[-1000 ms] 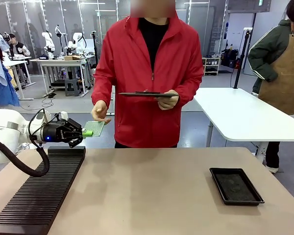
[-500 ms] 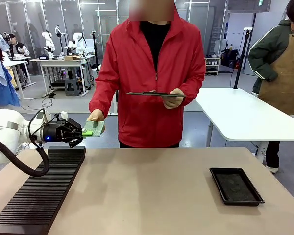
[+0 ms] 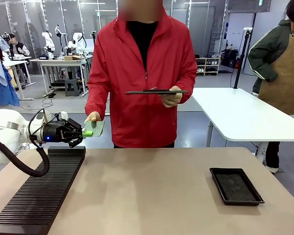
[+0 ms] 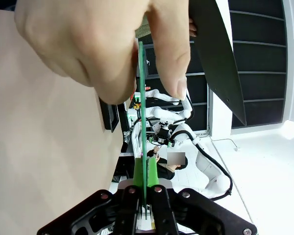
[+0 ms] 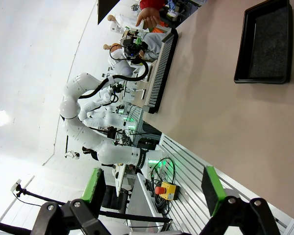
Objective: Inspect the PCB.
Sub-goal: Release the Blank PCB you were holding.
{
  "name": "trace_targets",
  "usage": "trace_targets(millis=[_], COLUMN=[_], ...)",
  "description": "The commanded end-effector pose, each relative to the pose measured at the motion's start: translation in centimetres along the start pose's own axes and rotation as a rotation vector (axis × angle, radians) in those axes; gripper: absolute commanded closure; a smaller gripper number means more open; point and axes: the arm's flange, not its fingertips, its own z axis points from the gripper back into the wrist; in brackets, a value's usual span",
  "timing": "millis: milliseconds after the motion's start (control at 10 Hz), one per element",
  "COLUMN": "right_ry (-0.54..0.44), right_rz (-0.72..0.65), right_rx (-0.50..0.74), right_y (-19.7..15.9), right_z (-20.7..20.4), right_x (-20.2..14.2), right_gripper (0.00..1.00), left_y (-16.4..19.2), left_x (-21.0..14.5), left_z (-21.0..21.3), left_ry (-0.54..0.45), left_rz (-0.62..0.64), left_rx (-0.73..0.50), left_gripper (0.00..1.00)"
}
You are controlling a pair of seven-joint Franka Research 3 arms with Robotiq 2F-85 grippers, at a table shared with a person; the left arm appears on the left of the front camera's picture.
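Beyond rack (image 3: 39,196), PCB (image 3: 97,128) in left jaws, hand (image 3: 92,116) pinching

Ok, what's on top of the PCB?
The person's hand pinches the PCB at its far edge; the left gripper is shut on the near edge. The board's surface beneath that hand is hidden.

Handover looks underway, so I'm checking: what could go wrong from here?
The left gripper is shut on the PCB while the person's hand pinches its far end: a pull by either could bend or crack the thin board. If both release together, it may drop.
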Motion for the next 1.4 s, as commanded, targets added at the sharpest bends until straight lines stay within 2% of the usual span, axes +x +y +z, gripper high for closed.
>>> trace_targets(millis=[0,1300], right_ry=[-0.004,-0.004], right_rz=[0.005,0.005], right_rx=[0.01,0.01], right_y=[0.12,0.12], right_z=[0.01,0.01], right_x=[-0.05,-0.05], right_gripper=[0.0,0.0], left_y=[0.01,0.01], left_x=[-0.17,-0.17], left_z=[-0.06,-0.06], left_ry=[0.002,0.002], left_rz=[0.003,0.003], left_rx=[0.001,0.001], left_gripper=[0.97,0.97])
